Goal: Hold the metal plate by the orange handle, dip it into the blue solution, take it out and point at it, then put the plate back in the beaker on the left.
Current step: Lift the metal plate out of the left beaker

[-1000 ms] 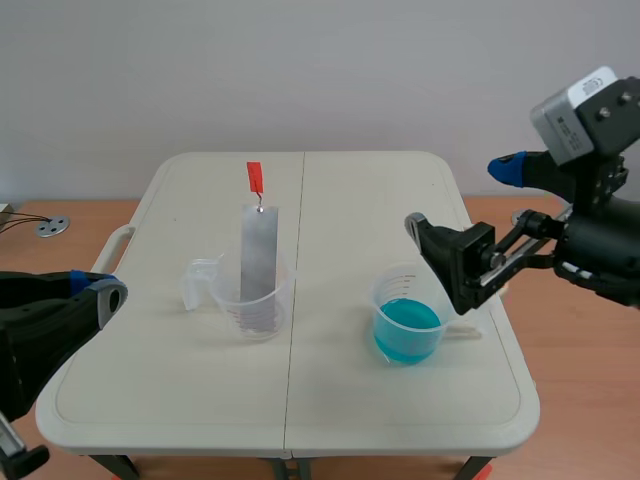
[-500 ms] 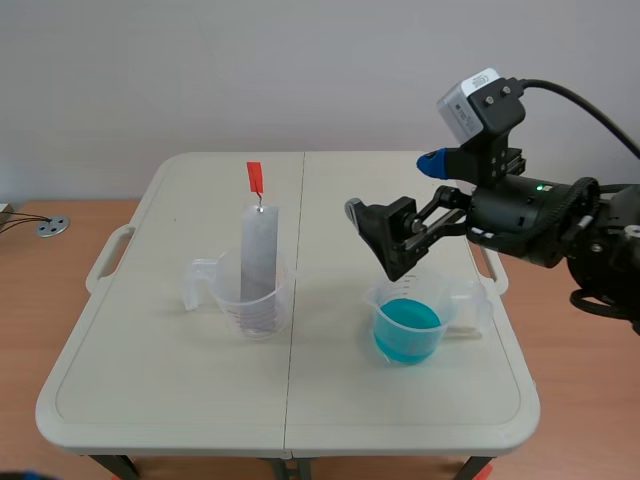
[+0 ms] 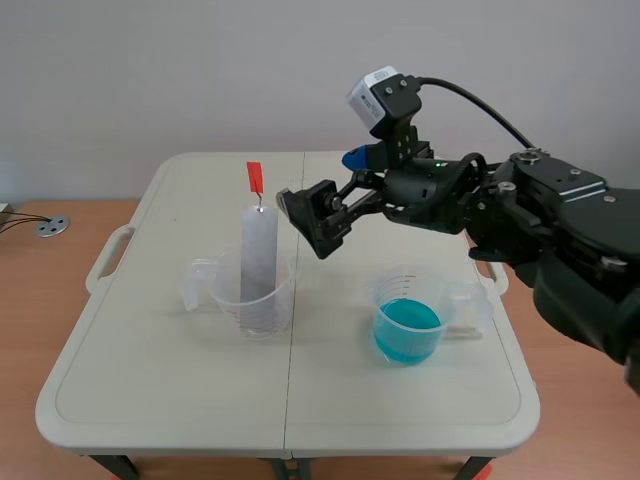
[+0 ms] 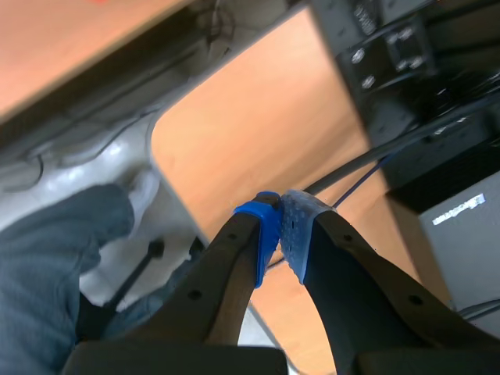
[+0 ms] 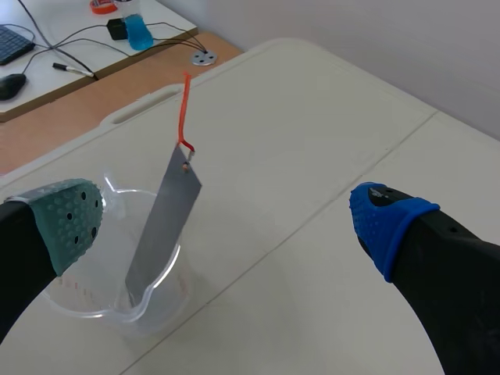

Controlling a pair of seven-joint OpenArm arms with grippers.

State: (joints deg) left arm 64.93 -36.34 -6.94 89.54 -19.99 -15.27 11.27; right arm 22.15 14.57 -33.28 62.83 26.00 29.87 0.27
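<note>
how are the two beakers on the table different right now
The left beaker holds the metal plate, which leans in it with the orange handle sticking out above; the right beaker has no plate. The right beaker holds blue solution; the left beaker shows no liquid. Both are clear plastic and stand upright on the white table.

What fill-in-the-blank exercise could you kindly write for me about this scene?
1. The right gripper is ___, with nothing between its fingers.
2. The left gripper is ___ on nothing.
3. The metal plate stands in the beaker, not in the ___ solution.
4. The colour of the plate's handle is ___.
Missing words: open; shut; blue; orange.
</note>
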